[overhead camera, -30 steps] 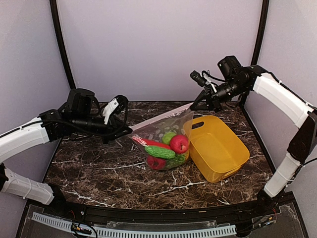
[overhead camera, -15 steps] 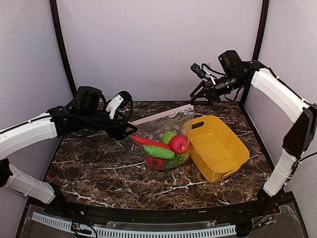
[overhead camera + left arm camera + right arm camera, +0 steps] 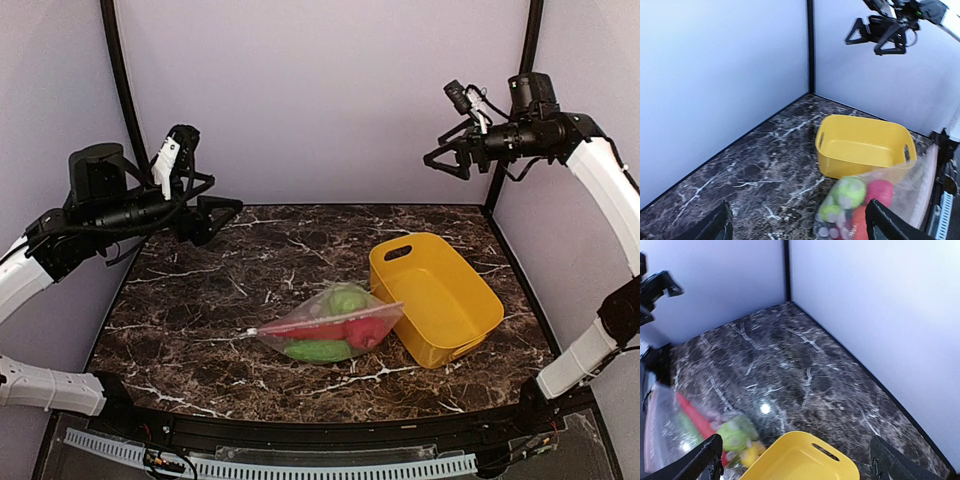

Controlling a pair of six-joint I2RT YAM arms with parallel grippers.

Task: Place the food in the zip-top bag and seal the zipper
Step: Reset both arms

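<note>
The zip-top bag (image 3: 325, 328) lies on its side on the marble table, just left of the yellow tub. The food (image 3: 347, 299) is inside it: a green piece, red pieces and a long green one. The zipper (image 3: 320, 320) runs as a pinkish strip across the bag's top edge. My left gripper (image 3: 205, 188) hangs open high at the back left, holding nothing. My right gripper (image 3: 447, 160) is open high at the back right, also holding nothing. The left wrist view shows the bag (image 3: 875, 205) blurred below its gripper (image 3: 802, 230). The right wrist view shows the food (image 3: 737, 432) left of its gripper (image 3: 795, 467).
A yellow tub (image 3: 440, 300) stands right of the bag, touching it. It also shows in the wrist views as the yellow tub (image 3: 865, 145) and the yellow tub (image 3: 800, 460). Pale walls with black corner posts (image 3: 120, 90) close in the table on three sides.
Both grippers opened and let go of the bag's mouth, then rose up and outward. The bag dropped from upright to lying flat on the table.
</note>
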